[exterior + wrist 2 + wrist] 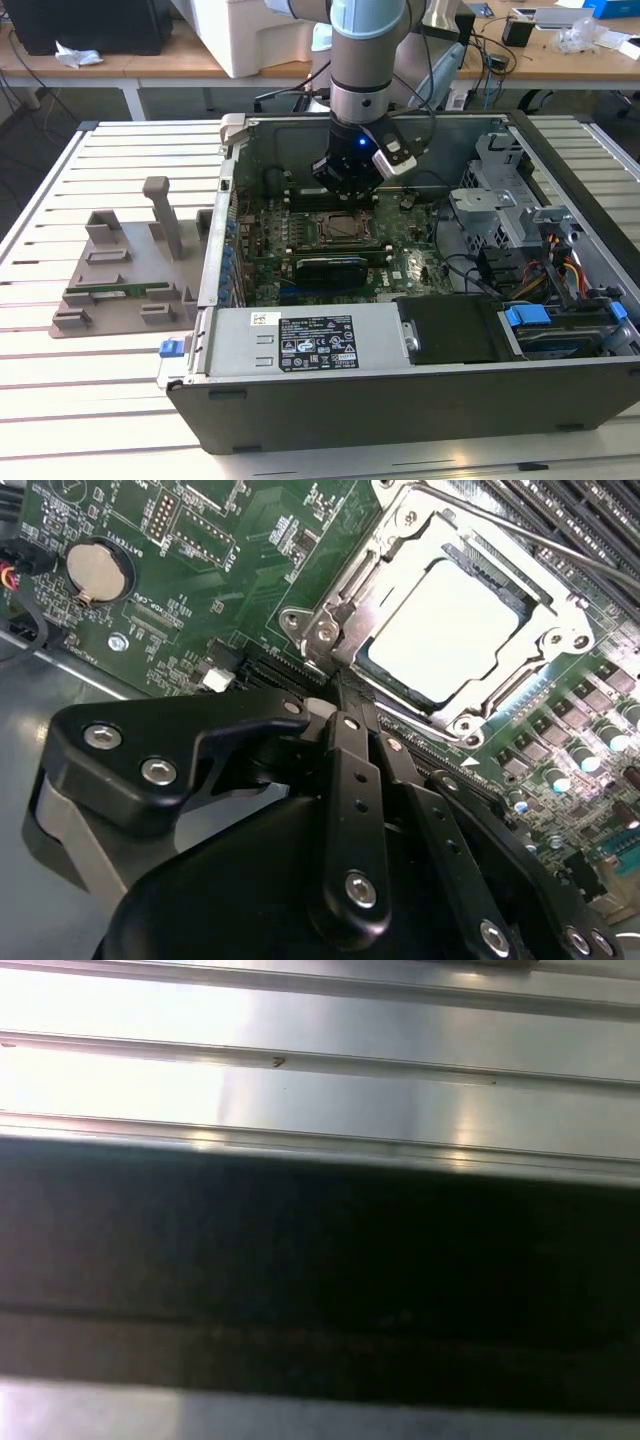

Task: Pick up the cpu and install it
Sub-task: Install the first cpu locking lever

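My arm comes straight down into the open computer case (420,400), wrist vertical, with my pincer (345,695) low over the motherboard (200,570) near the case's far wall. Its fingers (352,780) are drawn together, empty. The cpu (445,630) lies flat in the socket frame (330,630), just beyond my fingertips, near the board's middle.

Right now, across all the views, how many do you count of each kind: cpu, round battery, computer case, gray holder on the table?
cpu: 1, lying in its socket on the board
round battery: 1
computer case: 1, open
gray holder: 1, on the table beside the case
Total: 4
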`<state>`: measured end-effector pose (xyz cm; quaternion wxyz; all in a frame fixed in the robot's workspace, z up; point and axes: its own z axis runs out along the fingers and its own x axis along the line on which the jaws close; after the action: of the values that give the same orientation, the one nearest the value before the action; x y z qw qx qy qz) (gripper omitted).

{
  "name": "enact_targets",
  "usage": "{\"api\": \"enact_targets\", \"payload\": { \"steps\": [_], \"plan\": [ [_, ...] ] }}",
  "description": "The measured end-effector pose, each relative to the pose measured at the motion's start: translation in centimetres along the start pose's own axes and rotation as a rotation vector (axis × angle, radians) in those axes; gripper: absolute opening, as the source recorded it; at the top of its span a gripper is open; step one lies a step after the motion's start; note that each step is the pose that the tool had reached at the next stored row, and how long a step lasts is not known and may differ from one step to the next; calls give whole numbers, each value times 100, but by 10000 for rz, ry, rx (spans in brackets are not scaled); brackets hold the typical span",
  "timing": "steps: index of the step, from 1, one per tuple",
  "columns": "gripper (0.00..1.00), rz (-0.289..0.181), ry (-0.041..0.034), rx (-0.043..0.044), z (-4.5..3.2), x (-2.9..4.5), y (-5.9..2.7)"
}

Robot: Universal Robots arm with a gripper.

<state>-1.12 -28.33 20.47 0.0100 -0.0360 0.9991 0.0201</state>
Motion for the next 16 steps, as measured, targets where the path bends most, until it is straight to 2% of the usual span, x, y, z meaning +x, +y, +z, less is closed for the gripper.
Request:
{"api": "enact_targets", "payload": {
  "steps": [3,11,16],
  "plan": [
    [11,-1,4,59,26,-25,-3],
    [11,-1,-6,-53,33,-26,0],
    [11,-3,-14,-60,15,-27,1]
  ]
}}
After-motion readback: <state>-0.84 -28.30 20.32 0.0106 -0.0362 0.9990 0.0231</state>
